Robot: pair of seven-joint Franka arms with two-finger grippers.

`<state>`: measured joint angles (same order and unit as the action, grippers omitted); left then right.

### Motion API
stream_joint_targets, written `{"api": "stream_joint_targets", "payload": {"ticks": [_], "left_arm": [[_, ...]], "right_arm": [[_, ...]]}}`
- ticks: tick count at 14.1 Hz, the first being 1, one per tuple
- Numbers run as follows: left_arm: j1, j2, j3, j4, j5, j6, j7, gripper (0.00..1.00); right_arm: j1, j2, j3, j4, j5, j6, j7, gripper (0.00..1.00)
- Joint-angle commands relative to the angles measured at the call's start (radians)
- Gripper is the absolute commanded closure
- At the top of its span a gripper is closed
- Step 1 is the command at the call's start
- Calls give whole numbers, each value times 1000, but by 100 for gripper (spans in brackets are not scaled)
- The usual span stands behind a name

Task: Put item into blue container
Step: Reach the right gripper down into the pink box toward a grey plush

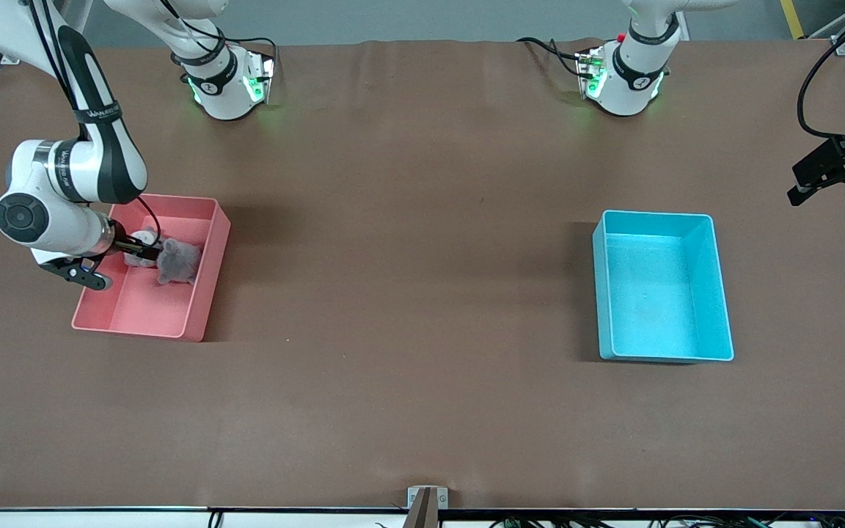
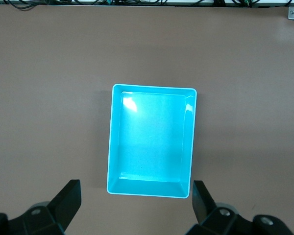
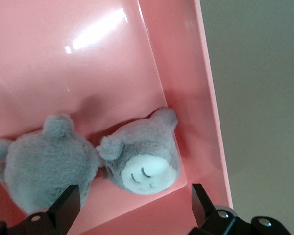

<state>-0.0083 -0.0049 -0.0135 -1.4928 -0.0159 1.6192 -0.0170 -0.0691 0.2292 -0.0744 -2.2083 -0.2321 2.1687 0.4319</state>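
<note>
Two plush toys in the pink bin (image 1: 202, 308), none yet in the blue container (image 1: 716, 293). Landmark for everything below: that pink bin, toward the right arm's end of the counter (image 1: 408, 220).

Right end effector (image 1: 145, 253) still above the pink bin, fingers spread wide, one of them over the second grey plush, nothing pinched. Grey plush (image 3: 142, 159) with the white sleeping face tucked into a corner of the bin, touching two walls; second grey plush (image 3: 46, 164) just beside it, bodies touching. Corner placement probably awkward: walls leave little room for a finger on that side, so approach angled in from the open middle of the bin, wrist tipped. Which of the two toys is the target, not possible to tell for sure; only the sleeping-face one lies mostly between the spread fingers in the right wrist view, but nothing is gripped yet.

Blue container well apart from the pink bin, toward the left arm's end of the counter, empty, open side up, ready to receive. Left end effector (image 2: 137, 208) waiting high up, off toward that end of the counter, looking down on the blue container, fingers likewise spread and holding nothing.

Step in hand, by judgement: reaching down for a plush. Lift, carry and drop all still to come. Main risk: catching both toys at once, or pinching fur only.
</note>
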Motion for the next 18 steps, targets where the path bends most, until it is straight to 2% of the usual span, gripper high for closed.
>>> {"api": "stream_joint_targets", "payload": {"ticks": [1,6,18], "left_arm": [[-6,-9,3,3,4,-7,5,0],[-6,-9,3,3,4,-7,3,0],[-7,-9,3,3,5,-7,3,0]], "right_arm": [[-6,28,8,-8,-33,28,86,0],[-14,79,10,-8,-93,97,116,0],[-17,116,10,-8,-93,105,162,0]]}}
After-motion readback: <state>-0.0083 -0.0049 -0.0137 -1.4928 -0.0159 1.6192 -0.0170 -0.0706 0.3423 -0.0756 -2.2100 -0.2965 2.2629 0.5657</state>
